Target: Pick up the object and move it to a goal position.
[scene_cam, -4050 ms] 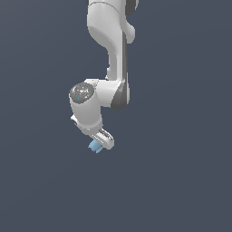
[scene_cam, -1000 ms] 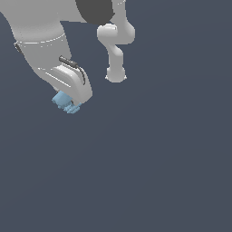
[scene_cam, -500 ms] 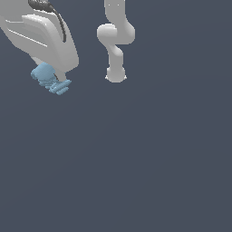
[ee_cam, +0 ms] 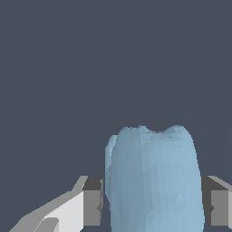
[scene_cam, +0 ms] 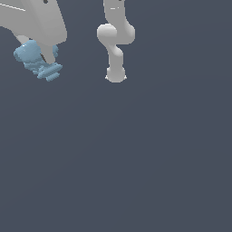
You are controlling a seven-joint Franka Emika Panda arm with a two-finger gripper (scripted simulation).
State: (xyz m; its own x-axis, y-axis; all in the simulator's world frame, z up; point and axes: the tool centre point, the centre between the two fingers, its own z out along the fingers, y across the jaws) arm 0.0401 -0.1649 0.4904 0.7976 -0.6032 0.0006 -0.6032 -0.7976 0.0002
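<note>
The object point(scene_cam: 37, 62) is a small pale sky-blue lumpy item with rounded bulges and thin ridged parts. In the exterior view it hangs at the upper left, held under my white-grey gripper point(scene_cam: 45, 58), well above the dark floor. In the wrist view the object point(ee_cam: 154, 179) fills the space between my two fingers point(ee_cam: 93, 201), which press on its sides. The gripper is shut on it. The upper part of the hand runs out of the exterior view.
The arm's base and lower links point(scene_cam: 115, 43) stand at the top middle of the exterior view. A plain dark grey-blue floor point(scene_cam: 136, 158) fills everything else. No goal marker shows.
The gripper with the object has moved up and toward the exterior view's left, closer to the camera, so both look larger. The grip on the object is unchanged.
</note>
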